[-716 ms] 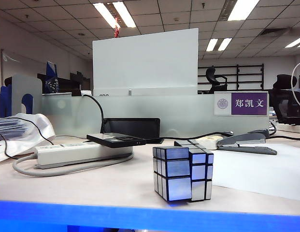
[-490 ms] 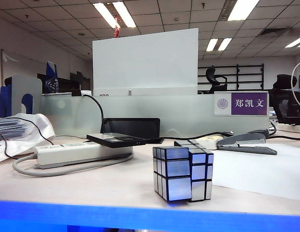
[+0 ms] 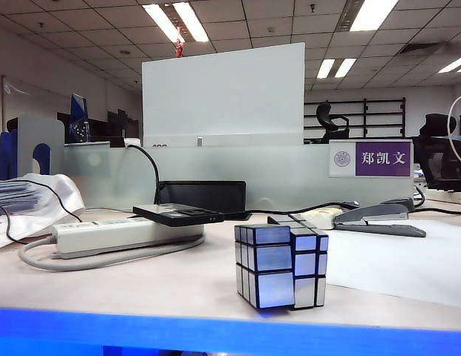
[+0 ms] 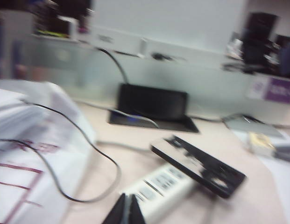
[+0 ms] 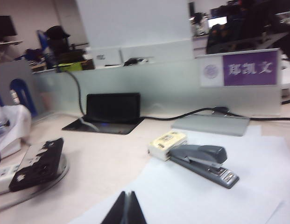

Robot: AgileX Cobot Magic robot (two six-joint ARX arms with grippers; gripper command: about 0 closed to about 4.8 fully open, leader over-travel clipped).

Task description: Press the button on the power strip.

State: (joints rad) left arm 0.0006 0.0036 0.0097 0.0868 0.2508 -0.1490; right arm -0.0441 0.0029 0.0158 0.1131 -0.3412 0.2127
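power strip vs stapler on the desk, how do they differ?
The power strip is off-white; the stapler is grey. The strip lies left with a flat black device resting on one end; the stapler lies right, nothing on it. The strip trails a looping cable; the stapler has none. Both are long and low.

1. The power strip (image 3: 126,233) is off-white matt plastic, its thick cable (image 3: 89,259) a smooth pale grey sheath.
2. The flat black device (image 3: 178,214) looks glossy, though the left wrist view is blurred.
3. The cube (image 3: 280,265) has mirror-bright faces.
4. The stapler (image 5: 205,158) is matt grey.
5. The desk (image 3: 178,285) is smooth and pale.
6. The left pincer (image 4: 127,212) and the right pincer (image 5: 127,210) are dark and matt.
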